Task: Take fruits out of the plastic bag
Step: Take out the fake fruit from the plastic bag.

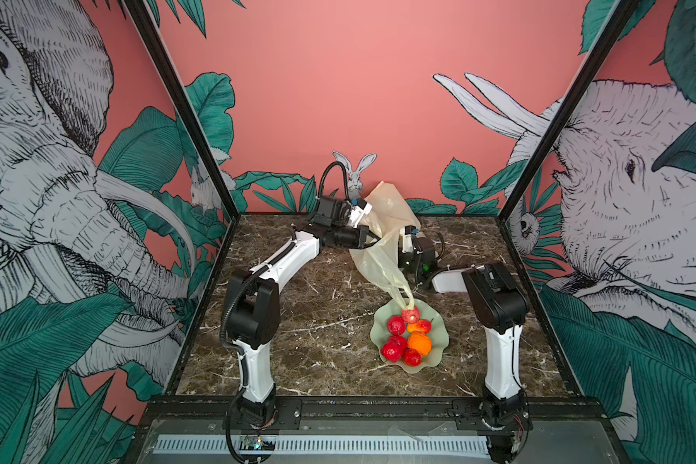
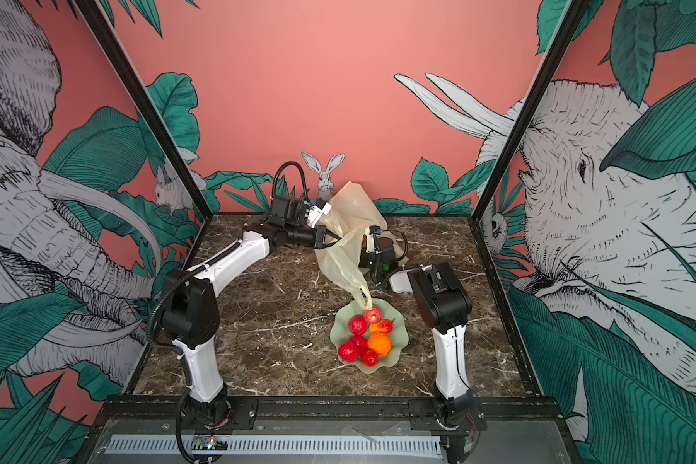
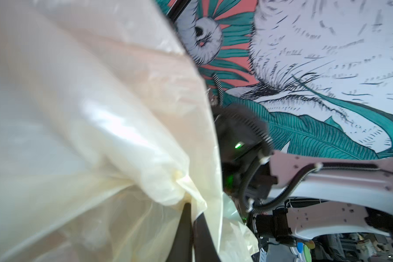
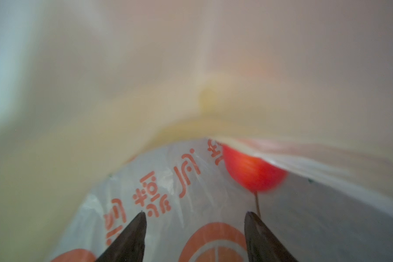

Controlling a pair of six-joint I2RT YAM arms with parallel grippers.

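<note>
My right hand [image 4: 194, 215], inside the thin translucent cream-yellow plastic bag [image 1: 378, 261], is spread wide and empty; a round red toy fruit [image 4: 254, 172] lies just ahead. My left hand [image 3: 191, 205] is clamped on the bag.

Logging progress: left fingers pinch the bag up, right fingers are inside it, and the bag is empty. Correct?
Not empty: the right wrist view shows a red fruit inside the bag, just ahead of the open right fingers. The rest stands: the left fingers pinch the bag up.
</note>
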